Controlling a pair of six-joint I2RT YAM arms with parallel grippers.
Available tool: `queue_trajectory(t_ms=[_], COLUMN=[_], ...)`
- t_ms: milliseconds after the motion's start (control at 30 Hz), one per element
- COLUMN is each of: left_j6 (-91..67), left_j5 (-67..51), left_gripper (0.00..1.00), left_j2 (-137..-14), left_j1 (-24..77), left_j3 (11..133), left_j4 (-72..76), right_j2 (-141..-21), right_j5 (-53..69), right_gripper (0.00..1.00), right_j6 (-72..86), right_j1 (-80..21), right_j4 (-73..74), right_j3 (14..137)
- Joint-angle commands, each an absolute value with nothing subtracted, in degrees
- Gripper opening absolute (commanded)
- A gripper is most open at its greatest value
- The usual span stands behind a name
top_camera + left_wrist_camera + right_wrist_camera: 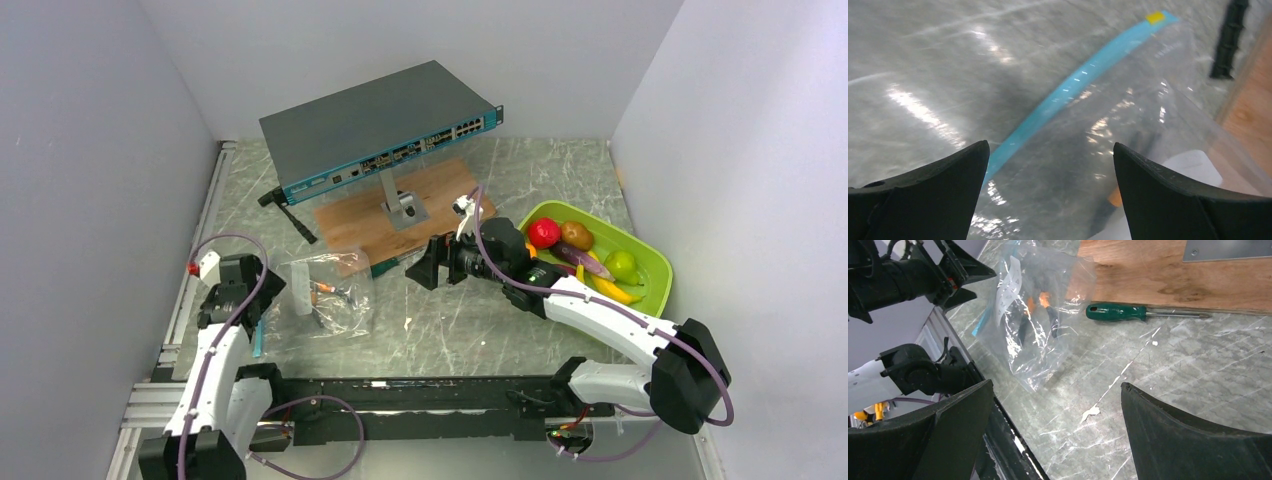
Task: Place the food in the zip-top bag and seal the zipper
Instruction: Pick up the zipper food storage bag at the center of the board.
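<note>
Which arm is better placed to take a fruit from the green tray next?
Right. That arm lies beside the tray; the right end effector is open and empty. The left end effector is far from it, open above the zipper.

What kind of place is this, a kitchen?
Probably a robot test booth, not a kitchen: two robot arms bolted to a rail, plain white walls boxing in the table, and a network switch on a stand.
</note>
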State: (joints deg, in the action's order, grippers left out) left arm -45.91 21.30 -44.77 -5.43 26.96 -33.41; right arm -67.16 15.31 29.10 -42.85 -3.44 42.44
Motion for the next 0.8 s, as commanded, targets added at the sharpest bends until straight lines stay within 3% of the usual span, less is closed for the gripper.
queue_trajectory(t_ms=[0, 433, 467, 667, 767], left_j6=[-38.14, -39.81, -40.15, -41.94, -42.09], left_j5=[1.59, -4.94, -5.34, -5.88, -4.88], left_gripper=[1.00, 0.98, 0.92, 0.26, 0.05], left_j2=[-44.39, -59.34, -59.44, -53.39, -48.42], left_j1=[-8.16, -8.26, -8.26, -8.26, -8.25], left_j3=[23.95, 21.71, 21.63, 22.19, 23.76], left_j4=[-17.72, -12.78, -12.87, -16.76, -21.73], right_j2=[-67.09, -70.30, -70.55, -70.75, -71.43], right_j5=[15.29, 16.28, 16.22, 14.96, 13.51], right_gripper=[1.00, 1.00, 1.00, 1.00, 1.00], right_j6=[28.74, 29.01, 29.00, 28.77, 27.52], right_j1=[-43.28, -44.19, -44.24, -44.91, -46.00], right_j4=[-4.58, -6.77, -6.43, -6.80, -5.84], right_j3=[43.77, 43.99, 44.07, 43.62, 44.73])
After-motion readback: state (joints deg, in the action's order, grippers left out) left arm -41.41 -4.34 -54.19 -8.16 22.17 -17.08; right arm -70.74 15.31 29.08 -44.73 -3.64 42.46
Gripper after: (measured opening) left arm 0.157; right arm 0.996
